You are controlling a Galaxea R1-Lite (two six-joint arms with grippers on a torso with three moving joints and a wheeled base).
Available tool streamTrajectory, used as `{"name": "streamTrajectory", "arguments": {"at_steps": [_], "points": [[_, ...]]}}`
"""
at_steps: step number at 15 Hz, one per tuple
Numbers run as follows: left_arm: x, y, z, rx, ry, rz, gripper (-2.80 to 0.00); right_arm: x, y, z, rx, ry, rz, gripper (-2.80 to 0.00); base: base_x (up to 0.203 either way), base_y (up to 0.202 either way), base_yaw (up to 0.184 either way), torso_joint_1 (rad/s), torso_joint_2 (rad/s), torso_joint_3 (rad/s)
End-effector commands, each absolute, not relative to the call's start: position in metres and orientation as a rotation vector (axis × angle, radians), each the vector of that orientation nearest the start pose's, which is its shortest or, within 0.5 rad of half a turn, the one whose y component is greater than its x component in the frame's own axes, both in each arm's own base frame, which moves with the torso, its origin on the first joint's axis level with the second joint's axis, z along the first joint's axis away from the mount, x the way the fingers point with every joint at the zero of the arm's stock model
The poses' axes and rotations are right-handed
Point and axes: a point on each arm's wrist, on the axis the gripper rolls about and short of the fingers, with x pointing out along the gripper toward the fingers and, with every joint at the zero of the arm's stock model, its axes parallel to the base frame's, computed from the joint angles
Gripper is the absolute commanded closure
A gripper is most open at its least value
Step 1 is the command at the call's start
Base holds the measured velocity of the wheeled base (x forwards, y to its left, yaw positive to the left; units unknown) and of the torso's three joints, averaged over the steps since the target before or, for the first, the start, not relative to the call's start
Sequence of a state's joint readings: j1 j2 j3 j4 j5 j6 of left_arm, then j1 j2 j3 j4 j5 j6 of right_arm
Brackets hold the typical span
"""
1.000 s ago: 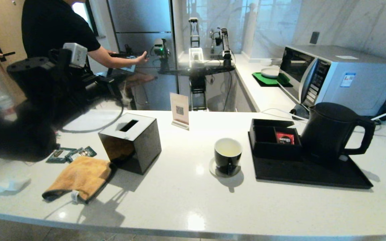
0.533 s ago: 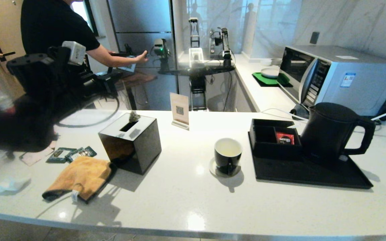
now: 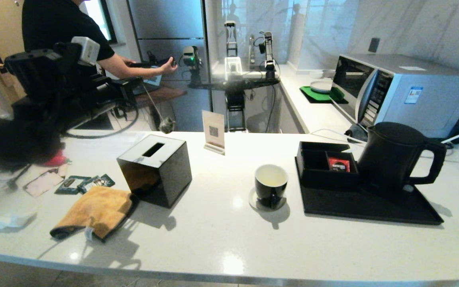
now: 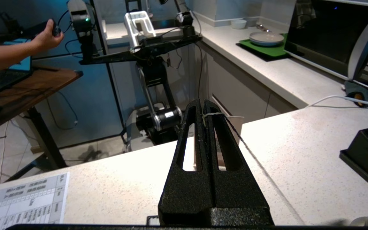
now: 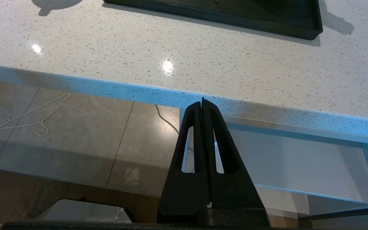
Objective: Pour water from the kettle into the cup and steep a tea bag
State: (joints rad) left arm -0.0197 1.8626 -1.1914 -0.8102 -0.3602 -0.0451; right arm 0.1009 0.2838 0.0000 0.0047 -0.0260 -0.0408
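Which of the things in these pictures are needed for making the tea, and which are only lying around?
Needed:
- kettle on the black tray
- cup on its saucer
- tea bag, hanging by its string from the shut left end effector

Lying around:
- black tissue box
- orange cloth
- dark green packets
- red sachet
- microwave

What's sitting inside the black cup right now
The cup shows only pale yellowish water against its white inside. The tea bag is not in it; it hangs on its string from the left gripper. The cup's bottom is not visible.
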Motion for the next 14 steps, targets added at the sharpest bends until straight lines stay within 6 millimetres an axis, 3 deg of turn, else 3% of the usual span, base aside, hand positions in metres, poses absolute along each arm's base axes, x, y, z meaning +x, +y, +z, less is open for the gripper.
{"name": "streamTrajectory", "arguments": {"at_steps": [1, 10, 14], "points": [[0.371, -0.009, 0.255, -0.019, -0.137, -0.366, 0.00, -0.001, -0.001, 0.078, -0.060, 0.288, 0.081, 0.00, 0.000, 0.000, 0.000, 0.000, 0.00, 0.000], [0.372, -0.011, 0.268, -0.018, -0.138, -0.391, 0.00, -0.001, -0.001, 0.078, -0.060, 0.288, 0.084, 0.00, 0.000, 0.000, 0.000, 0.000, 0.00, 0.000], [0.374, -0.031, 0.277, -0.024, -0.135, -0.460, 0.00, -0.001, -0.001, 0.078, -0.060, 0.288, 0.085, 0.00, 0.000, 0.000, 0.000, 0.000, 0.00, 0.000]]}}
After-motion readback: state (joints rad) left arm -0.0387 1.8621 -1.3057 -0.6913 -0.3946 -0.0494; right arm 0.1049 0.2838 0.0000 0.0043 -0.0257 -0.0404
